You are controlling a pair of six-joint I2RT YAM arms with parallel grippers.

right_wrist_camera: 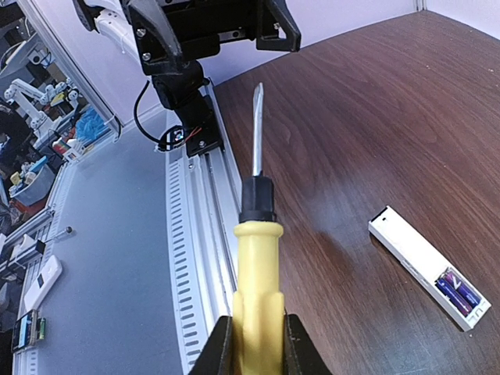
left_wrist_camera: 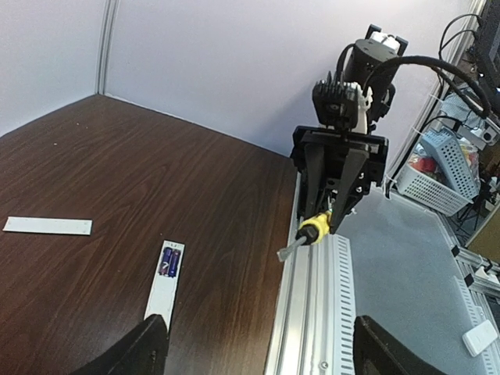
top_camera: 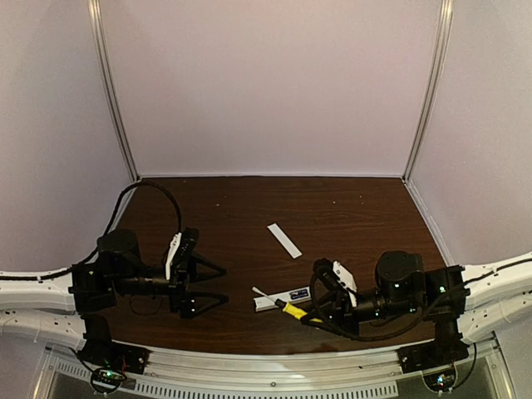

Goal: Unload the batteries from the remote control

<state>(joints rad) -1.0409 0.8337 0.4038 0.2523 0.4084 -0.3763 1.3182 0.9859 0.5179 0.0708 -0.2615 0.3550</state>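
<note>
Left fingers (left_wrist_camera: pixel 144 348): spread wide, empty, held above the counter (top_camera: pixel 349 208), tips aimed toward the opposite arm.

Right fingers (right_wrist_camera: pixel 222 353): pressed onto the yellow handle of a screwdriver (right_wrist_camera: pixel 258 258), pinching it from both sides; black collar and bare metal blade jutting straight out ahead of the tips, pointing toward the left fingers.

Remote control (top_camera: pixel 283 298): slim white bar lying flat on the dark wooden counter, between the two sets of fingers, nearer the right pair and just ahead of the left pair. Back face up, battery recess uncovered. Seen from the right wrist, set off to one side of the blade and not touching it.

Batteries (right_wrist_camera: pixel 458 291): two small purple-blue cells, side by side, seated in the recess at the end of the remote control farther from the left fingers.

Cover strip (top_camera: pixel 284 240): thin flat white piece on the counter, beyond the remote control from both sets of fingers, apart from it and lying at an angle.
</note>
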